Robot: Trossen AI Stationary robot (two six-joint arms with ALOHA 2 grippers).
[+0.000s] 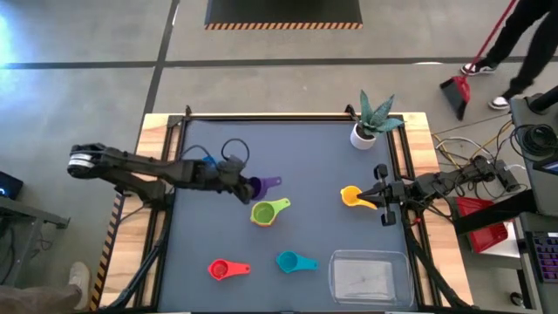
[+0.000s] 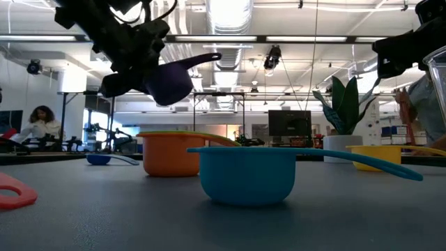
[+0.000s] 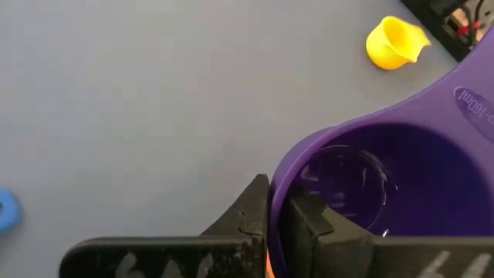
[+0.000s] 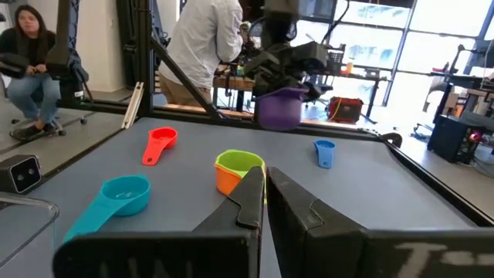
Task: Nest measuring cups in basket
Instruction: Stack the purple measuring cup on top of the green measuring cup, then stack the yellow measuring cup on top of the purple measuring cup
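Left claw (image 1: 247, 185): you have it clamped on the rim of the purple cup (image 1: 261, 185), lifted off the table (image 1: 305, 166).
Green cup (image 1: 266, 211): nested in the orange cup (image 2: 167, 155), just below your left claw.
Right claw (image 1: 377, 194): closed, empty, beside the yellow cup (image 1: 351, 196).
Basket (image 1: 369, 277): near edge, well apart from your left claw.
Red cup (image 1: 221, 269), teal cup (image 1: 289, 261): nearby on the table.
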